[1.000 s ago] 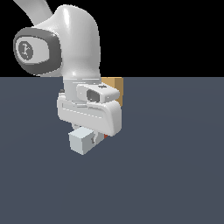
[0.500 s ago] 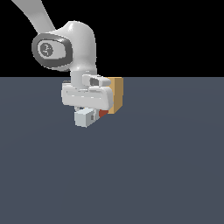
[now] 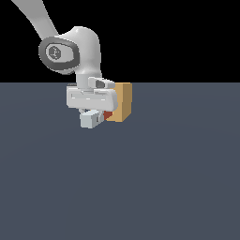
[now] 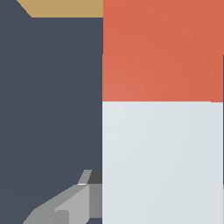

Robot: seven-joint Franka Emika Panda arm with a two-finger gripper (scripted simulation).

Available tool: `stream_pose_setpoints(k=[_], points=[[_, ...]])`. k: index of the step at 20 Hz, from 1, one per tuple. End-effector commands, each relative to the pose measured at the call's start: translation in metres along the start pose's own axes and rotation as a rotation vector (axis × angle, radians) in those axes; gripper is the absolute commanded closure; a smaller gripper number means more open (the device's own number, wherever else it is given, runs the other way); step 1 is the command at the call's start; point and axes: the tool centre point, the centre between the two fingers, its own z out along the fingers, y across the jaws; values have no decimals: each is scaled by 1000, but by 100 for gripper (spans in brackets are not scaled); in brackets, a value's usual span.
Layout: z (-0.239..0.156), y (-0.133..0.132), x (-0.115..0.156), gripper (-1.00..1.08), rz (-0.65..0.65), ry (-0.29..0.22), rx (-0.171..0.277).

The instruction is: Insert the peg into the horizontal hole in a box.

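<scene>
The tan box (image 3: 121, 101) stands on the dark grey floor in the exterior view. My gripper (image 3: 95, 115) is shut on the peg (image 3: 90, 119), whose pale end sticks out toward the camera. Its red end (image 3: 108, 115) touches or meets the box's face; the horizontal hole is hidden behind the gripper and peg. In the wrist view the peg (image 4: 162, 162) fills much of the frame, pale grey-white then red (image 4: 162, 50), and a strip of the box (image 4: 65, 8) shows past the red end. One grey finger (image 4: 70, 203) shows beside the peg.
The dark grey floor (image 3: 140, 178) spreads all around the box. My white arm (image 3: 70, 51) rises toward the exterior view's upper left.
My gripper has carried the peg farther from the camera toward the box. The red end now sits at the box's face, and the arm looks smaller.
</scene>
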Motion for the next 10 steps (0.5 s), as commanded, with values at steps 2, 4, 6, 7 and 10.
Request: stream_pose_setpoints(k=[2, 4, 6, 7, 10], points=[[-2, 1, 1, 108, 0, 2, -3], [-2, 1, 1, 108, -1, 2, -3], [-4, 3, 2, 108, -1, 4, -5], [-4, 3, 2, 108, -1, 4, -5], [-2, 1, 1, 108, -1, 2, -2]])
